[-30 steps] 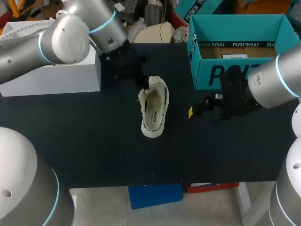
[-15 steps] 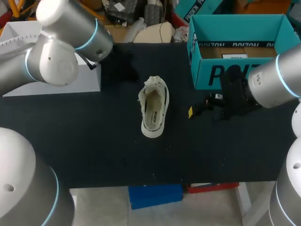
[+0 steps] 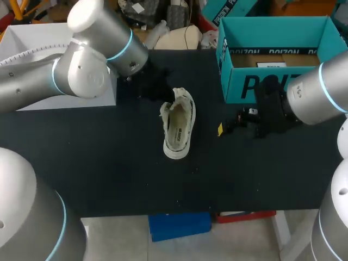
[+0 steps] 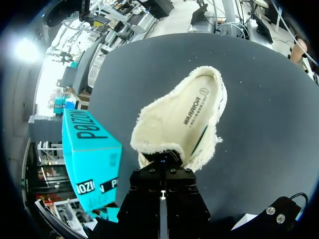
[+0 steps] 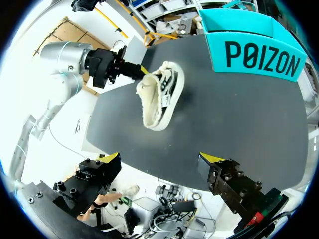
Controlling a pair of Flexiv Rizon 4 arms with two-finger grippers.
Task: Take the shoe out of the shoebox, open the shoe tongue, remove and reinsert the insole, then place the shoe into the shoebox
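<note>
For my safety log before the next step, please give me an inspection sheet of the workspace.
Surface: black table.
Job's things: shoe upright on its sole, mid-table; teal shoebox open, right rear.
Clutter: white box, left rear.
Grippers: left gripper at the shoe's fleecy rim, state unclear; right gripper open, empty, apart from the shoe.
Cables: nothing seen on the table.
Surroundings: person near the table; bins on the floor in front, clutter behind.
</note>
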